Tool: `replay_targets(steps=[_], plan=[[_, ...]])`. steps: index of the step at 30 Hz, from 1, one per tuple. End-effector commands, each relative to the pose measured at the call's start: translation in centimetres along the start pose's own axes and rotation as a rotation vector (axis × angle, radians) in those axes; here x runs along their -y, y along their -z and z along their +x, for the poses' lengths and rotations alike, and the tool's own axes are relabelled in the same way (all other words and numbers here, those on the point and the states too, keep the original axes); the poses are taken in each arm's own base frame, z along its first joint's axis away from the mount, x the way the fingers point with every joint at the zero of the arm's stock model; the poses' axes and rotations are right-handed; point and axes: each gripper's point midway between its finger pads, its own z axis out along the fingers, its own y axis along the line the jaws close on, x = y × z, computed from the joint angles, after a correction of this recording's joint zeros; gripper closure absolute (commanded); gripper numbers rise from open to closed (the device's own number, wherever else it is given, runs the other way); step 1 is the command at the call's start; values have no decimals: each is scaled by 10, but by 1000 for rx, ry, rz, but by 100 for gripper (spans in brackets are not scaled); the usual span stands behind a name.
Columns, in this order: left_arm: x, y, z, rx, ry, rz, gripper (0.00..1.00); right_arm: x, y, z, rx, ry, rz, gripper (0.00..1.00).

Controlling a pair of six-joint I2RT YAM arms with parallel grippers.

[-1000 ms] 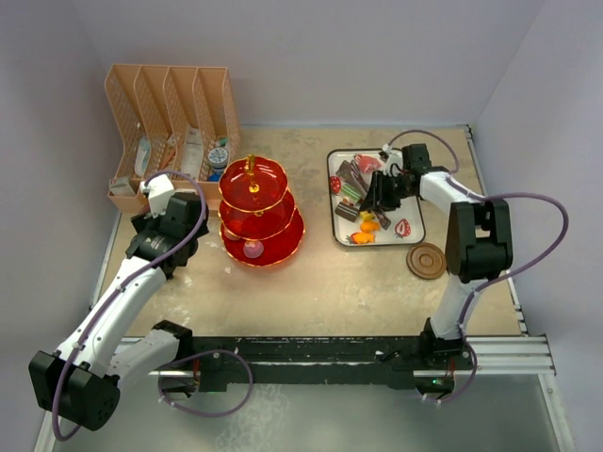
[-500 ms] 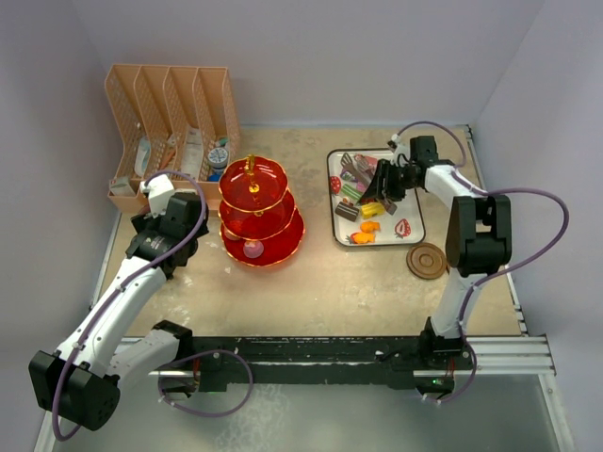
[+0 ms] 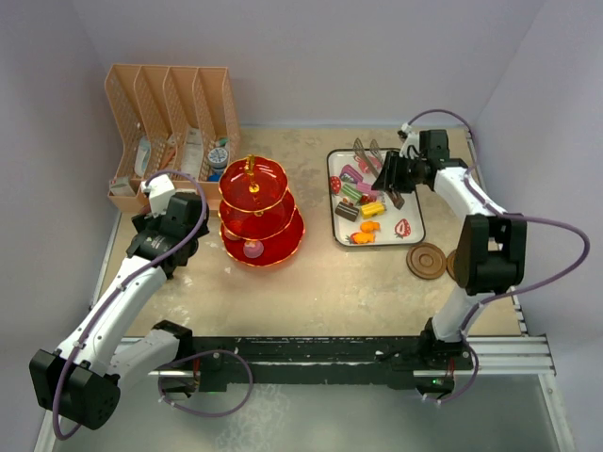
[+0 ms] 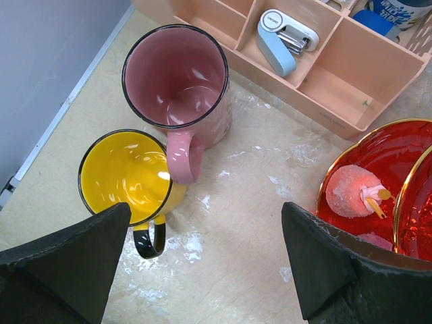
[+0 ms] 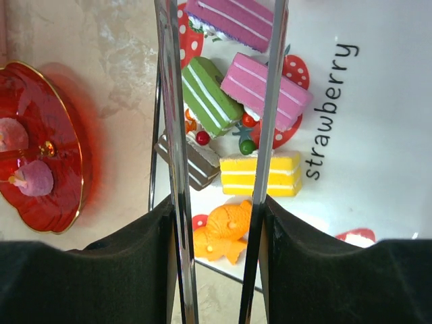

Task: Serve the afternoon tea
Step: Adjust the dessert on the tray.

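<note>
1. The right claw (image 5: 217, 226) is closed partway on the shiny metal tongs (image 5: 177, 135). Their two arms reach out over the white strawberry-print tray (image 5: 378, 101), and the tips leave the wrist view. Smooth steel between two pads could twist or slide once the tongs are squeezed.
2. The small toy cakes lie crowded on that tray: the pink striped slice (image 5: 266, 82), green striped slice (image 5: 209, 88) and yellow layered slice (image 5: 260, 173) sit close against each other. Tongs coming down among them may pinch two at once, or push a neighbour towards the rim.
3. The red translucent three-tier stand with gold rims (image 3: 259, 212) is well apart, to the left on the beige counter (image 3: 320, 282). A loosely held cake could drop on the way across. The long tongs might also knock the upper tiers.
4. The left claw (image 4: 206, 223) hangs wide open and empty over the pink black-rimmed mug (image 4: 177, 81) and yellow black-rimmed mug (image 4: 125, 177). The mugs touch — pink handle against yellow rim — so gripping one could drag or tip the other.
</note>
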Motion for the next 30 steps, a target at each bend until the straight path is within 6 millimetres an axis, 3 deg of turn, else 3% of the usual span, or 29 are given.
replay_targets(steps=[1, 5, 9, 19, 30], plan=[[4, 5, -12, 28, 24, 20, 10, -2, 30, -13, 90, 41, 72, 54], [4, 5, -13, 29, 27, 25, 10, -2, 34, -1, 72, 58, 127, 55], [5, 5, -12, 26, 25, 29, 10, -18, 30, 10, 46, 87, 143, 55], [5, 6, -13, 29, 29, 32, 10, -35, 26, 21, -11, 228, 313, 57], [6, 6, -13, 27, 25, 38, 10, -42, 23, 37, -57, 242, 278, 60]])
